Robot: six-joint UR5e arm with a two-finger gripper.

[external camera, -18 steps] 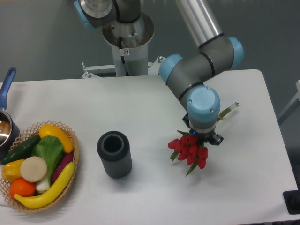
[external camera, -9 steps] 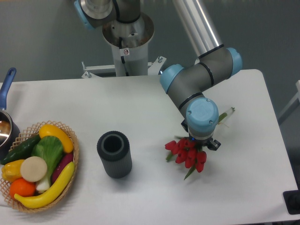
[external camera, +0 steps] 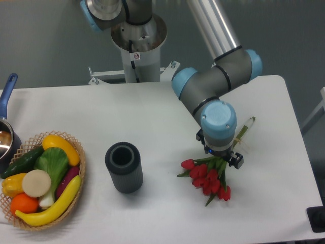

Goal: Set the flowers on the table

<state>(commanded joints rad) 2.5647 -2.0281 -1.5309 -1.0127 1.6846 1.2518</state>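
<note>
White counter (external camera: 152, 117) against a grey wall, ribbed dark vase (external camera: 123, 167) mid-counter, vegetable basket (external camera: 41, 180) at left, red flowers (external camera: 208, 178) lying right of the vase, tool (external camera: 222, 158) above their stems, grip hidden, cannot tell

Vase (external camera: 123, 166): dark grey, ribbed, upright, open top; lower centre-left of frame.
Basket (external camera: 76, 195): woven, lower left; holds vegetables.
Contents: yellow, green, white, orange and purple pieces.
Pot (external camera: 6, 133): left edge, blue handle, partly cut off.
Bracket (external camera: 133, 75): metal, upper centre.
</note>
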